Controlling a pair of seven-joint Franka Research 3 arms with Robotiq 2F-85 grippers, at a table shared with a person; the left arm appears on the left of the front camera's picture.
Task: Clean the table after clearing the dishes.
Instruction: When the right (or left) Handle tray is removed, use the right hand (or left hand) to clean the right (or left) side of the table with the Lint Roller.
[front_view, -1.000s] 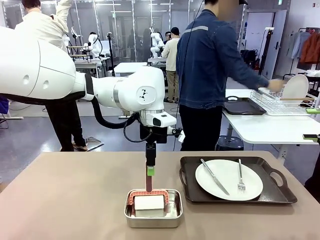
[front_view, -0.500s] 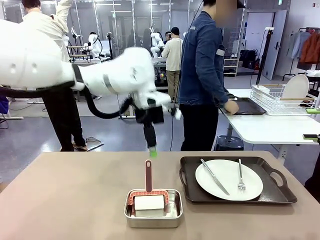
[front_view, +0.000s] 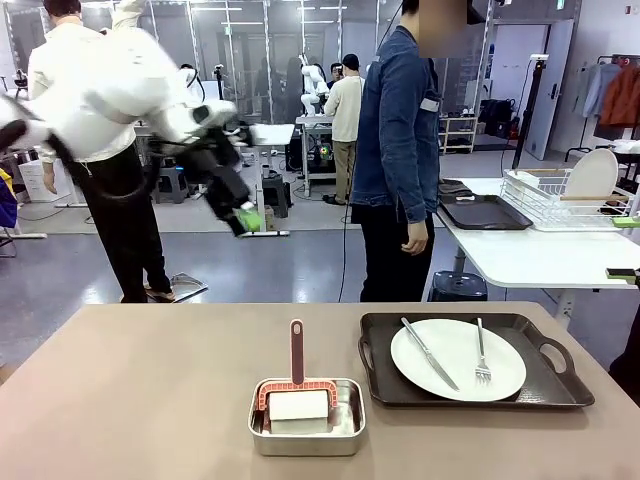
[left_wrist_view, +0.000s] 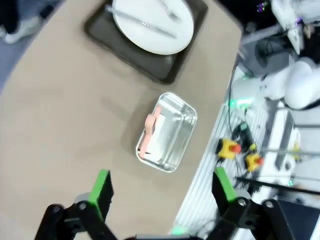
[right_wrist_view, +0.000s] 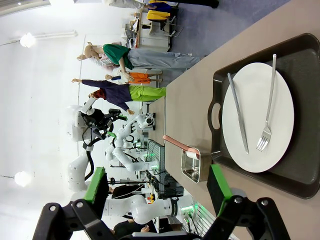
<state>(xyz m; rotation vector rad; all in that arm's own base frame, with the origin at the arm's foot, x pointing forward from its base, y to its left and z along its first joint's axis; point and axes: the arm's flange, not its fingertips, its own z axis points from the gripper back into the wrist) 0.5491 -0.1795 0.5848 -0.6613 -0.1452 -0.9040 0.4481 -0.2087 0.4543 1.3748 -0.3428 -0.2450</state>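
The brownish table (front_view: 130, 400) holds a dark handled tray (front_view: 560, 385) with a white plate (front_view: 458, 360), knife and fork. Beside it stands a steel tin (front_view: 307, 432) with a white pad and a pink-handled tool (front_view: 297, 352), its handle upright. My left gripper (front_view: 245, 218) hangs high above the table's far left, blurred. From its wrist, the left gripper (left_wrist_view: 162, 186) is open and empty above the tin (left_wrist_view: 172, 132) and plate (left_wrist_view: 152, 22). My right gripper (right_wrist_view: 156, 184) is open and empty, looking at the plate (right_wrist_view: 257, 117) and tin (right_wrist_view: 192, 167).
A person (front_view: 400, 150) stands beyond the far edge, arm hanging down. Behind, to the right, a white table (front_view: 540, 255) carries another dark tray (front_view: 485, 212) and a wire rack (front_view: 555, 205) with a white plate (front_view: 592, 175).
My left arm rose from the tool's handle in the tin and swung up and left. The tool stayed in the tin. The person turned from the rack and lowered the arm.
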